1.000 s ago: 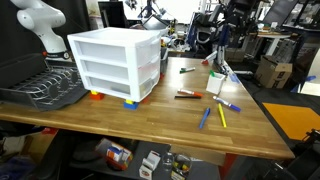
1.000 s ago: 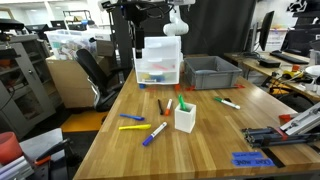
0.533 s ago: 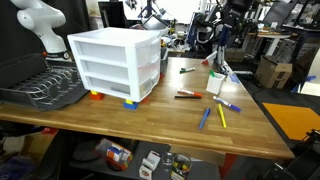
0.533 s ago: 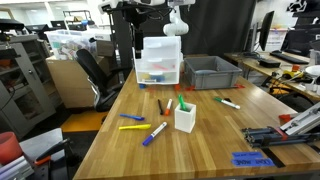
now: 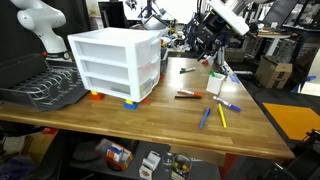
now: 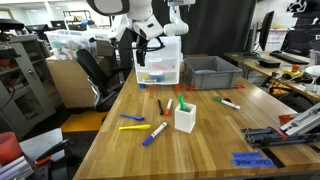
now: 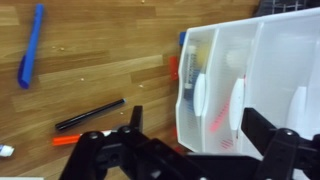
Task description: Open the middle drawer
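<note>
A small white three-tier cabinet [image 5: 112, 62] stands on the wooden table [image 5: 170, 120]. The middle drawer [image 6: 162, 62] is shut, flush with the tiers above and below. In the wrist view the cabinet lies sideways, with the middle drawer [image 7: 237, 100] and its oval handle between the two other handles. My gripper [image 7: 195, 130] is open and empty, in front of the cabinet's face with a gap to it. It shows in both exterior views [image 5: 196, 38] [image 6: 142, 55], in the air before the drawers.
Several markers [image 5: 190, 95] lie on the table, including a blue one [image 7: 32, 45] and a black one [image 7: 90, 115]. A white cup [image 6: 185, 118], a grey bin [image 6: 210, 70] and a dish rack [image 5: 45, 88] also stand there.
My arm has swung down and in toward the front of the cabinet. The drawers have not moved.
</note>
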Motion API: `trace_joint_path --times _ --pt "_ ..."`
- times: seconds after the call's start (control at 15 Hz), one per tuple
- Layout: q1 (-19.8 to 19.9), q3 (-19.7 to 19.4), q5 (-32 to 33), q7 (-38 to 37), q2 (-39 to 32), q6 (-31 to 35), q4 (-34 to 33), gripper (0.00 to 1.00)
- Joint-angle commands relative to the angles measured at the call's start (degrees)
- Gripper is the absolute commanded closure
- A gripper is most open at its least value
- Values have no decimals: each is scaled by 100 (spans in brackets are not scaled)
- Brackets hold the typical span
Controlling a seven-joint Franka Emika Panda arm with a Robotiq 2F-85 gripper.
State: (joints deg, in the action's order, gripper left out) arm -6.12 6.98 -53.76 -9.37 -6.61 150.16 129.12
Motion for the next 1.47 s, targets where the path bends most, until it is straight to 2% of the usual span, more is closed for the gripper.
trace_joint_path --times 0.0,0.07,0.13,0.27,0.53,0.6,0.73,1.0,1.2,1.4 --pt "345 523 -1615 888 -500 332 -621 0" --pt "459 670 -2094 1201 -607 338 -789 0" --pt "45 236 -1444 717 -351 258 -476 0" --pt "118 327 -1868 1004 -525 255 -715 0" --pt "162 347 -1909 1024 -573 250 -759 0" --pt "338 548 -2181 1238 -670 379 -822 0" --pt "451 636 -3174 1934 -859 211 -1009 0" --pt "405 581 -4483 3226 -1323 121 -985 0" --pt "385 546 -5093 4051 -1746 -22 -1061 0" --pt "369 476 -5312 4621 -2009 -93 -1291 0"
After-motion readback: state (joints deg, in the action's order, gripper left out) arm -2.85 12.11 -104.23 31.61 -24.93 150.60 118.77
